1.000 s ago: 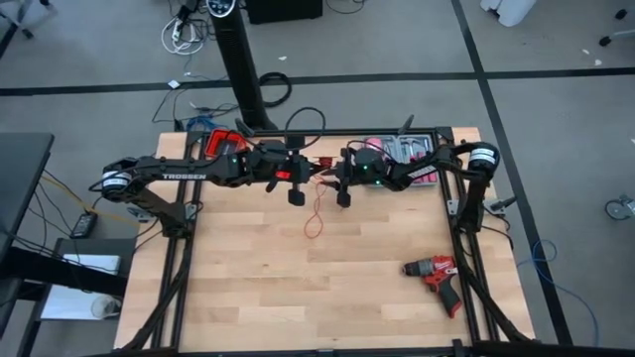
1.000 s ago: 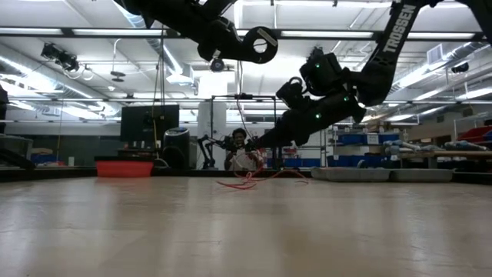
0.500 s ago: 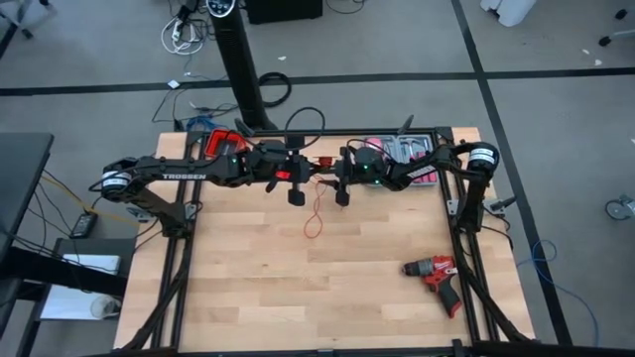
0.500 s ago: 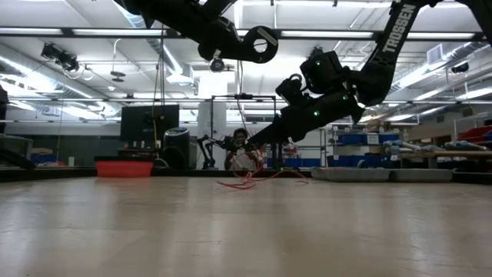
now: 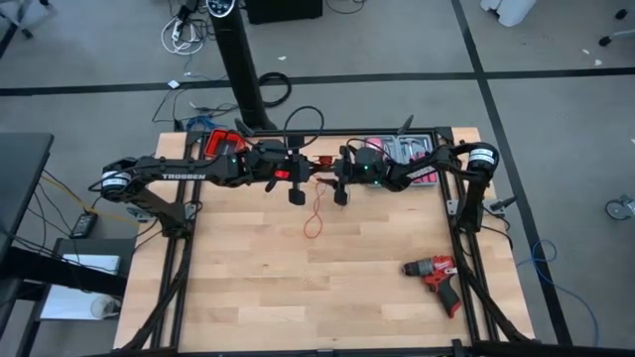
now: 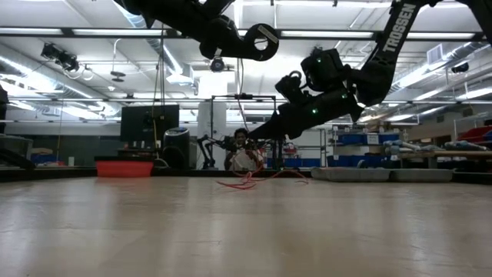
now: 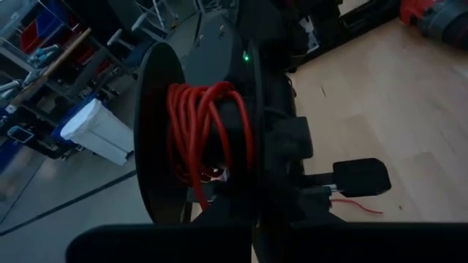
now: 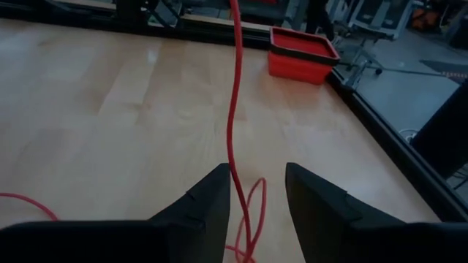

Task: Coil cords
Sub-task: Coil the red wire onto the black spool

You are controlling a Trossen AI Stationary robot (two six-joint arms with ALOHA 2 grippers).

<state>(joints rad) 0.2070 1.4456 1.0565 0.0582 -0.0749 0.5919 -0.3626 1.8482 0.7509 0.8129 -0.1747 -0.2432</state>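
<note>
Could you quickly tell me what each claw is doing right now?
Left claw: shut; what it holds cannot be told.
Right claw: open, red cord hanging between its fingers.

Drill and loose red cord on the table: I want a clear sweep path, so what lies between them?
Nothing: in the high view only bare wooden tabletop separates the drill from the red cord.

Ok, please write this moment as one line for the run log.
left gripper: shut, raised | right gripper: open, thin red cord between fingers, not gripped | cord partly wound, rest loose on wooden table
</note>
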